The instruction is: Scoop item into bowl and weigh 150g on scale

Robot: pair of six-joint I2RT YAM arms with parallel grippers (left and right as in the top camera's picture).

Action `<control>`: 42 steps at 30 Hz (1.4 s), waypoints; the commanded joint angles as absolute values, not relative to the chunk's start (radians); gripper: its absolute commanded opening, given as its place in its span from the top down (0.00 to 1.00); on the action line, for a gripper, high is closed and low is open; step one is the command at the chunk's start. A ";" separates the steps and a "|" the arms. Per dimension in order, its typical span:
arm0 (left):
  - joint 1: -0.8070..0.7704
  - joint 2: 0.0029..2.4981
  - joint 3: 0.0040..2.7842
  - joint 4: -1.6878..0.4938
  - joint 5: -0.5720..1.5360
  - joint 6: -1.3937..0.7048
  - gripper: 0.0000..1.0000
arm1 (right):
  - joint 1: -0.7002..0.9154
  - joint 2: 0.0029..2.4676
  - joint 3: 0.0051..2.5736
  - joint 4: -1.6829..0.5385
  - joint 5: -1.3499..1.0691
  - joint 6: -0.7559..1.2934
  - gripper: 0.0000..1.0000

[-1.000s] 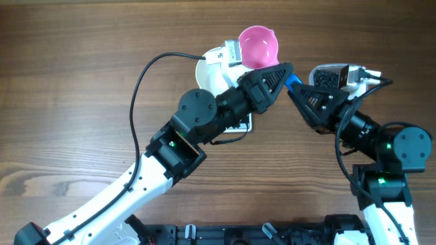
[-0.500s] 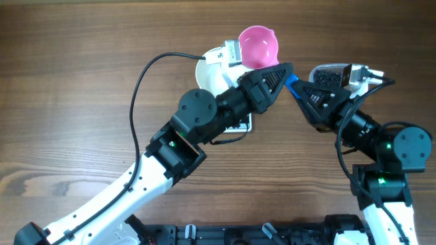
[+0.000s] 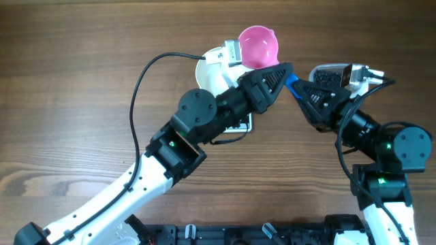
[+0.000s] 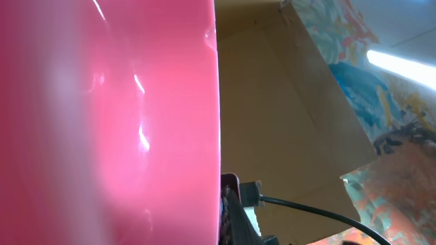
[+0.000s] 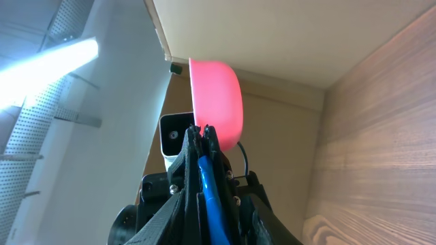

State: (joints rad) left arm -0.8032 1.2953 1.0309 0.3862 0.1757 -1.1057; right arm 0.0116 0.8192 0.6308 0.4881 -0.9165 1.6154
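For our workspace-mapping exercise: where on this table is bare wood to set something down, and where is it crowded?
Bare wood: the wide stretch left of the black cable and white bowl; the gap between left arm and right arm; the far corner beyond the tub. Crowded: the middle, around bowl, pink scoop and tub.

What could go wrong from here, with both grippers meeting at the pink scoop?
1. The left gripper and right gripper meet tip to tip at the pink scoop's blue handle; a pull by either could twist or drop it.
2. The clear tub of pellets sits close beside the right wrist; a swing might knock it.
3. The left arm hides most of the bowl, so clearance there is hard to judge.
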 commanded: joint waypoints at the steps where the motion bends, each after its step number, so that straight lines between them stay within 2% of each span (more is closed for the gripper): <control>1: -0.807 1.302 1.032 0.390 0.156 -1.111 0.96 | 0.014 0.821 0.640 0.496 -0.941 1.627 0.71; 9: -0.807 1.302 1.032 0.390 0.154 -1.111 0.96 | 0.014 0.821 0.640 0.496 -0.943 1.628 0.72; 23: -0.807 1.302 1.032 0.390 0.155 -1.111 0.93 | 0.014 0.821 0.640 0.497 -0.943 1.634 0.87; 24: -0.807 1.302 1.032 0.389 0.155 -1.111 0.90 | 0.014 0.821 0.640 0.497 -0.943 1.635 0.88; 26: -0.807 1.302 1.032 0.389 0.155 -1.111 0.77 | 0.014 0.821 0.640 0.497 -0.942 1.633 0.89; 31: -0.807 1.302 1.032 0.377 0.155 -1.108 0.31 | 0.014 0.821 0.640 0.497 -0.925 1.619 0.96; 35: -0.807 1.302 1.032 0.359 0.156 -1.107 0.02 | 0.014 0.821 0.640 0.495 -0.858 1.512 0.96; 39: -0.807 1.302 1.032 0.294 0.155 -1.001 0.00 | 0.007 0.821 0.641 0.419 -0.702 1.258 0.95; 42: -0.807 1.301 1.032 0.226 0.155 -0.890 0.00 | -0.010 0.821 0.641 0.330 -0.622 1.189 0.95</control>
